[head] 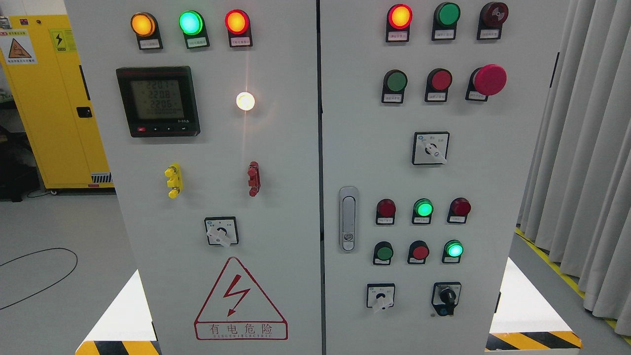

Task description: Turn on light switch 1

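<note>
Item: light switch 1. You cannot identify it; the labels are too small to read. Candidates: rotary selector (pixel 221 231) lower left door, selector (pixel 431 148) right door, selector (pixel 380 296) lower right beside the black key switch (pixel 446 297). Neither hand shows, so fingers cannot be judged. Confirm the label before reaching; avoid the red emergency stop (pixel 489 79).

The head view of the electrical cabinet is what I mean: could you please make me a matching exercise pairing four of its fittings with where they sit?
Things:
1. black digital meter with grey screen
2. big red mushroom-shaped push button
3. silver metal door latch
4. red-bordered triangular lightning warning sign

Places:
A. left edge of right door
B. bottom of left door
C. upper left door
D. upper right door

Pairs: 1-C, 2-D, 3-A, 4-B
</note>
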You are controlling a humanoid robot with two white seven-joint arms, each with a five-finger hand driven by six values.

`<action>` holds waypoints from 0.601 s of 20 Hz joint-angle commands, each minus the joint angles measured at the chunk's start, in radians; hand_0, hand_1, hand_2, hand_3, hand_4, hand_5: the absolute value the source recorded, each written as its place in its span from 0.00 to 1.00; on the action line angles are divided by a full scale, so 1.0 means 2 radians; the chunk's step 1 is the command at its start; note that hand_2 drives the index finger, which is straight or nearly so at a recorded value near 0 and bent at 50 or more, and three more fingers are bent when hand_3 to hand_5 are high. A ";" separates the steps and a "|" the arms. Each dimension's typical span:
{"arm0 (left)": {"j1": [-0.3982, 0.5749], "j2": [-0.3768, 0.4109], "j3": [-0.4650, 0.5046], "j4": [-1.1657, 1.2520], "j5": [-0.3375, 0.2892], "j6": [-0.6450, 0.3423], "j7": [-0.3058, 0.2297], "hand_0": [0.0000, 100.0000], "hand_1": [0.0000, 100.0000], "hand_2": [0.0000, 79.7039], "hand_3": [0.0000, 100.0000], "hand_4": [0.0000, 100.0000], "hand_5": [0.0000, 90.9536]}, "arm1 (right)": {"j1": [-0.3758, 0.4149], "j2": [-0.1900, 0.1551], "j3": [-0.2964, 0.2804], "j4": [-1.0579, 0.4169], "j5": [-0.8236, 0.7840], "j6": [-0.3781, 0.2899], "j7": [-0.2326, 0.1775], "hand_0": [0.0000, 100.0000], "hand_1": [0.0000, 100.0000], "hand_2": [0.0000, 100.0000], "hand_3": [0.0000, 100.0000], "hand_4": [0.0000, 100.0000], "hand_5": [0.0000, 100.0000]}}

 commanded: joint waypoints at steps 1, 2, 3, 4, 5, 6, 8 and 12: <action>0.019 0.013 0.035 0.278 0.018 -0.079 -0.013 0.18 0.02 0.21 0.49 0.44 0.03 | 0.000 0.000 0.000 0.000 0.000 0.000 0.000 0.00 0.50 0.04 0.00 0.00 0.00; 0.019 0.013 0.034 0.319 0.018 -0.098 -0.021 0.19 0.02 0.25 0.52 0.47 0.06 | 0.000 0.000 0.000 0.000 -0.001 0.000 0.000 0.00 0.50 0.04 0.00 0.00 0.00; 0.019 0.013 0.033 0.362 0.018 -0.116 -0.031 0.19 0.02 0.25 0.53 0.48 0.08 | 0.000 0.000 0.000 0.000 -0.001 0.000 0.000 0.00 0.50 0.04 0.00 0.00 0.00; 0.019 0.013 0.032 0.403 0.017 -0.131 -0.040 0.19 0.03 0.26 0.54 0.48 0.09 | 0.000 0.000 0.000 0.000 0.000 0.000 0.000 0.00 0.50 0.04 0.00 0.00 0.00; 0.019 0.013 0.031 0.436 0.017 -0.140 -0.049 0.20 0.03 0.26 0.55 0.48 0.10 | 0.000 0.000 0.000 0.000 0.000 0.000 0.000 0.00 0.50 0.04 0.00 0.00 0.00; 0.019 0.013 0.031 0.464 0.016 -0.144 -0.053 0.20 0.03 0.26 0.54 0.48 0.09 | 0.000 0.000 0.000 0.000 0.000 0.000 0.000 0.00 0.50 0.04 0.00 0.00 0.00; 0.019 0.013 0.021 0.511 0.017 -0.143 -0.056 0.20 0.03 0.25 0.51 0.46 0.07 | 0.000 0.000 0.000 0.000 0.000 0.000 0.000 0.00 0.50 0.04 0.00 0.00 0.00; 0.013 0.010 0.014 0.584 0.015 -0.099 -0.069 0.20 0.06 0.08 0.40 0.37 0.00 | 0.000 0.000 0.000 0.000 0.000 0.000 0.000 0.00 0.50 0.04 0.00 0.00 0.00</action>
